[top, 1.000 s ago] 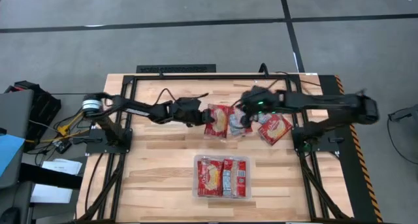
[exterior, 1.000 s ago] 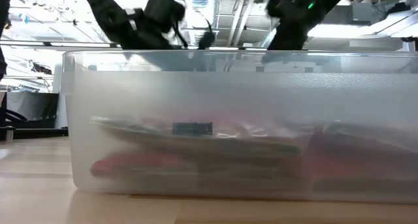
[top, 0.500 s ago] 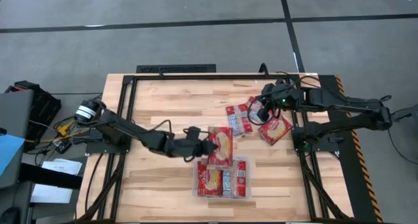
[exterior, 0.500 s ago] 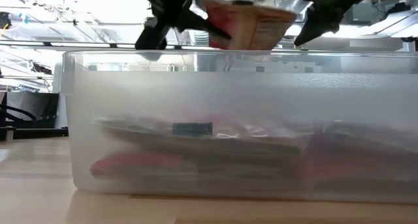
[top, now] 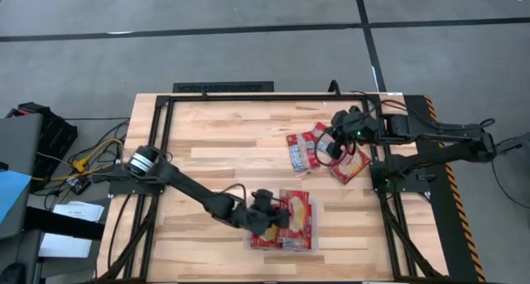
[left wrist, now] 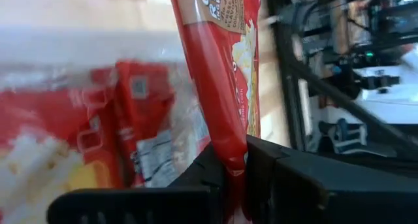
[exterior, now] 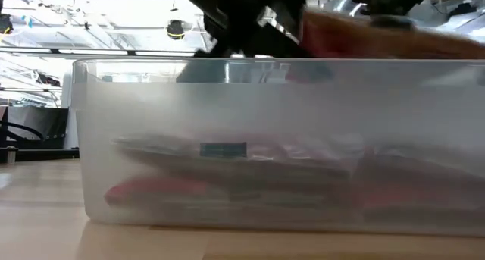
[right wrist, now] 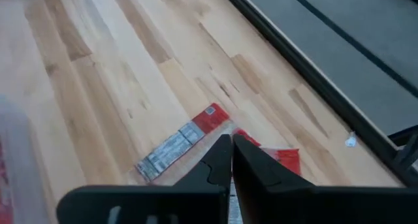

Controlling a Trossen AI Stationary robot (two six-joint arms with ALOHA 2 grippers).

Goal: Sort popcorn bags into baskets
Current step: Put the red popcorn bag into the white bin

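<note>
A: We see the table [top: 207, 135] carrying the clear bin [top: 281, 244] of popcorn bags [top: 308, 151].

B: Our left gripper [left wrist: 236, 168] pinches one bag [left wrist: 219, 67] above it; our right gripper [right wrist: 231, 160], fingers pressed together, hovers over loose bags.

L pincer [top: 277, 217] carried popcorn bag [top: 295, 213] from table centre to over bin [top: 312, 244]; R arm pulled back.

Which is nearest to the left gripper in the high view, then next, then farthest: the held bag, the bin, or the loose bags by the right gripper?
1. Held bag, in the left gripper.
2. Bin, directly below.
3. Loose bags, across the table, by the right gripper.
</note>
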